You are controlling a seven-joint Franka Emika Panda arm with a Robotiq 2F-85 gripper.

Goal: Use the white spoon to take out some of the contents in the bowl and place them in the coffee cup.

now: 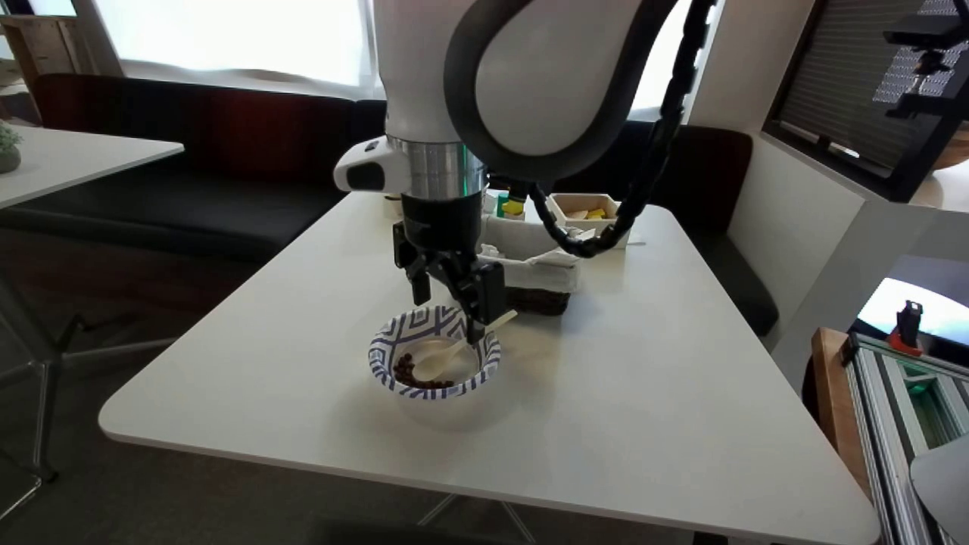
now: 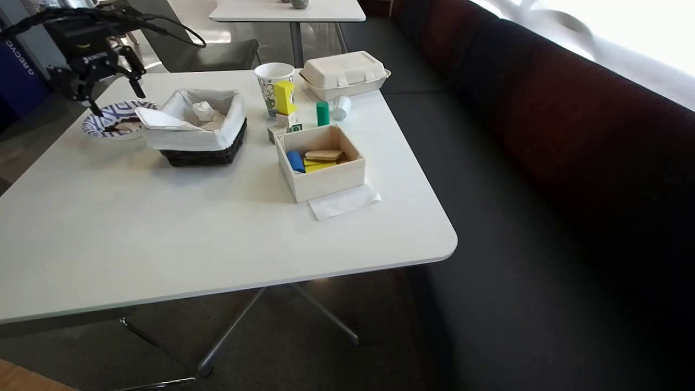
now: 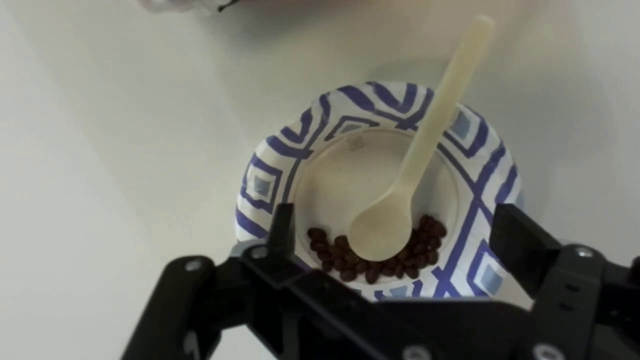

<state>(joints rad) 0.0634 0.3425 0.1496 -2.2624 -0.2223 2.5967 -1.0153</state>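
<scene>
Gripper: 2 fingers spread wide above the bowl.
White spoon: head down in the bowl, handle crossing the rim and out past it.
Brown beans: arc on the bowl's floor, spoon's head overlapping its middle.
Coffee cup: upright on the table in an exterior view, beside the clamshell box.

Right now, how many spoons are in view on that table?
1: the slim-handled white spoon, its scoop inside the round blue-and-white patterned bowl, handle extending past the rim. Others could be hidden.
</scene>
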